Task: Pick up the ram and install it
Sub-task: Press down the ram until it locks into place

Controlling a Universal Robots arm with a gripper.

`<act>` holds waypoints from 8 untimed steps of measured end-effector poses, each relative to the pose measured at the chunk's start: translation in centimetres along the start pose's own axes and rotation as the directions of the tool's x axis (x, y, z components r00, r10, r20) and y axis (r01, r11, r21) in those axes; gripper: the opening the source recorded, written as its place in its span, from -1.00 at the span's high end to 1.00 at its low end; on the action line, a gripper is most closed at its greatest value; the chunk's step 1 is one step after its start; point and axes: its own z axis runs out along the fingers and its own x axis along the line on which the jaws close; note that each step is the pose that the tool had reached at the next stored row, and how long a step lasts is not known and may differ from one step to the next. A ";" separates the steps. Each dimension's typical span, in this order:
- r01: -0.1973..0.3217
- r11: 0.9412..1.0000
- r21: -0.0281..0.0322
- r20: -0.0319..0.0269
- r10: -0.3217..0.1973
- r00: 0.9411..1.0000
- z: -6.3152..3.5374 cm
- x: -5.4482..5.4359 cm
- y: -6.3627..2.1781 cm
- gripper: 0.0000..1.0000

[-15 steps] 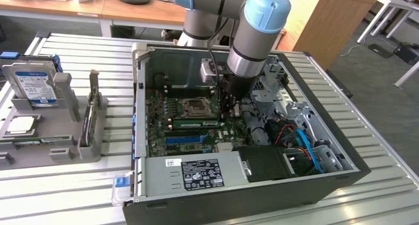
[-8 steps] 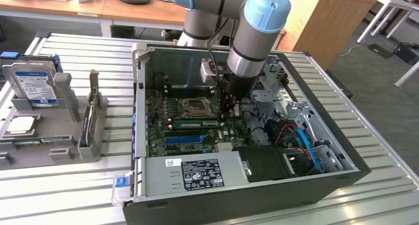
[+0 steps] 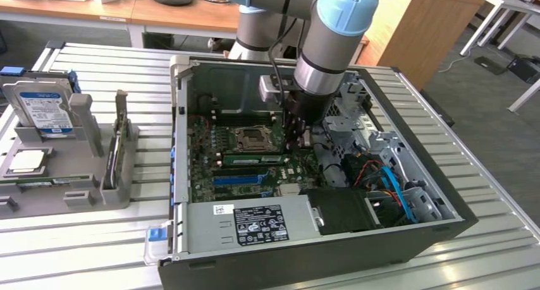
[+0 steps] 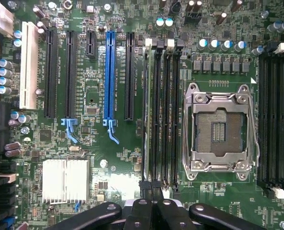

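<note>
Where the room opens behind the work, grey floor point(image 3: 494, 107) runs between wooden desks point(image 3: 169, 13) and a wooden cabinet point(image 3: 422, 31). Work surface: a slatted metal table point(image 3: 101, 242), pale grey, ribs running across. On it, a black computer case point(image 3: 337, 265) lying on its side with the panel off, and towards the exterior view's left a grey plastic holder point(image 3: 85, 145) carrying a hard drive point(image 3: 47, 110) upright. The robot arm point(image 3: 333, 43), grey with pale blue joints, reaches down into the case. Inside: a silver power supply point(image 3: 253, 223) with a black label, then the green motherboard point(image 4: 94, 96) with a metal-framed processor socket point(image 4: 221, 129), a ribbed silver heat sink point(image 4: 65, 179) and one long blue slot point(image 4: 109, 76) among black ones. The ram point(image 3: 251, 158) stands on edge in a black memory slot just beside the processor socket; from the wrist it appears edge-on as a thin strip point(image 4: 146, 115). The gripper point(image 3: 293, 145) sits over one end of that stick, its two black fingertips point(image 4: 151, 187) pressed together with nothing between them; whether they touch the stick cannot be told.
</note>
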 end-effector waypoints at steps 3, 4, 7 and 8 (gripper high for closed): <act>0.000 1.000 0.000 0.000 0.000 1.000 -0.50 0.0 0.01 0.79; 0.000 1.000 0.000 0.000 0.000 1.000 -0.65 0.0 0.02 0.79; 0.000 1.000 0.000 0.000 0.000 1.000 -0.70 0.0 0.02 0.79; 0.000 1.000 0.000 0.000 0.000 1.000 -0.70 0.0 0.02 0.79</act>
